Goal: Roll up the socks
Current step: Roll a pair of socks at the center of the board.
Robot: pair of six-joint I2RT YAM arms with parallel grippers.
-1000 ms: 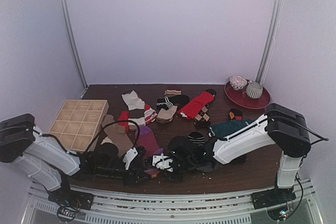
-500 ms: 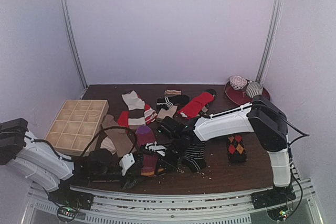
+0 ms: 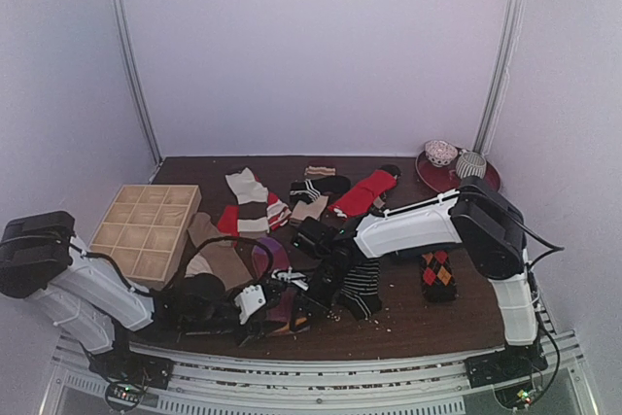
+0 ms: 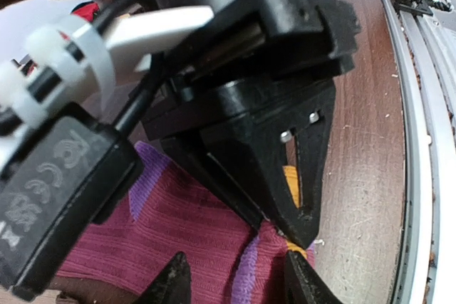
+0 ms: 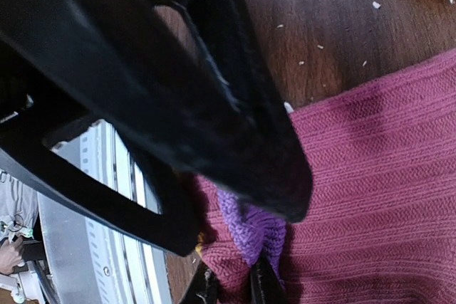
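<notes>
The magenta-purple sock [image 3: 275, 261] with the orange toe lies near the front edge. In the right wrist view my right gripper [image 5: 234, 286] is shut on a fold of its purple band [image 5: 256, 229]. In the left wrist view my left gripper [image 4: 239, 282] is open, its fingertips [image 4: 174, 282] apart over the same sock [image 4: 192, 233]. There the right gripper's fingers [image 4: 299, 197] meet the sock by the orange toe [image 4: 291, 183]. From above, the left gripper [image 3: 267, 306] and right gripper [image 3: 307, 291] are close together. A black-and-white striped sock [image 3: 362, 284] lies just right of them.
An argyle sock [image 3: 437, 274] lies at the right. Red [image 3: 364, 191], tan [image 3: 219, 258] and cream-striped [image 3: 248, 191] socks lie farther back. A wooden compartment box [image 3: 146, 225] stands at the left. A red plate [image 3: 486, 187] with two bowls is at the back right.
The right gripper was already at the magenta sock and moved only a little. The left arm has now moved right, up to the sock beside the right gripper.
</notes>
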